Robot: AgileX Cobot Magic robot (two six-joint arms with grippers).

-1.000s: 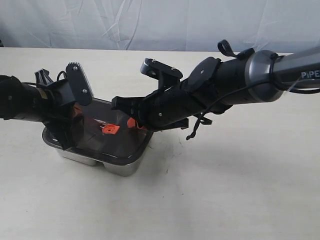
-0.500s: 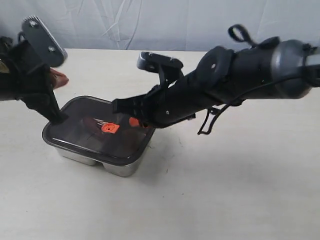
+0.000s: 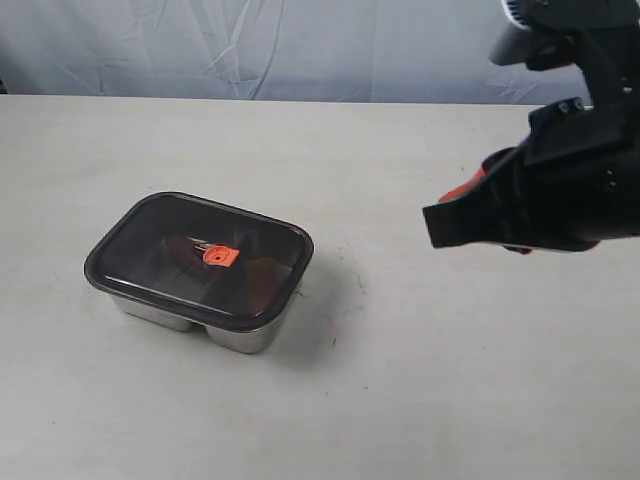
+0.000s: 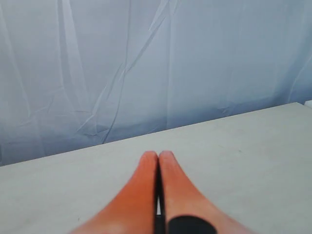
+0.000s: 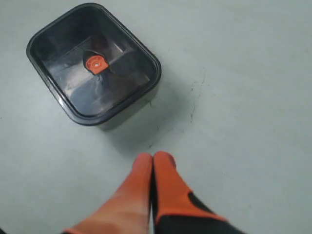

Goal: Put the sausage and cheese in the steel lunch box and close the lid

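Observation:
The steel lunch box point(image 3: 236, 335) stands left of the table's middle with the dark tinted lid point(image 3: 150, 250) lying flat on it, its orange valve tab point(image 3: 217, 256) in the centre. Through the tint a dim red shape, the sausage point(image 3: 184, 246), and a dull orange shape, the cheese point(image 3: 262, 282), show faintly inside. My right gripper point(image 5: 153, 157) is shut and empty, raised well to the right of the box, and its view looks down on the lid point(image 5: 122, 68). My left gripper point(image 4: 158, 154) is shut on nothing, over bare table facing the backdrop, and does not show in the exterior view.
A pale tabletop point(image 3: 330, 400) surrounds the box. A wrinkled grey-blue cloth backdrop point(image 3: 300, 45) hangs along the table's far edge. The right arm's dark body point(image 3: 560, 190) fills the upper right of the exterior view.
Both arms have pulled away from the box: the left one went off to the left, out of the exterior view, and the right one drew back to the right. The lid stays on the box.

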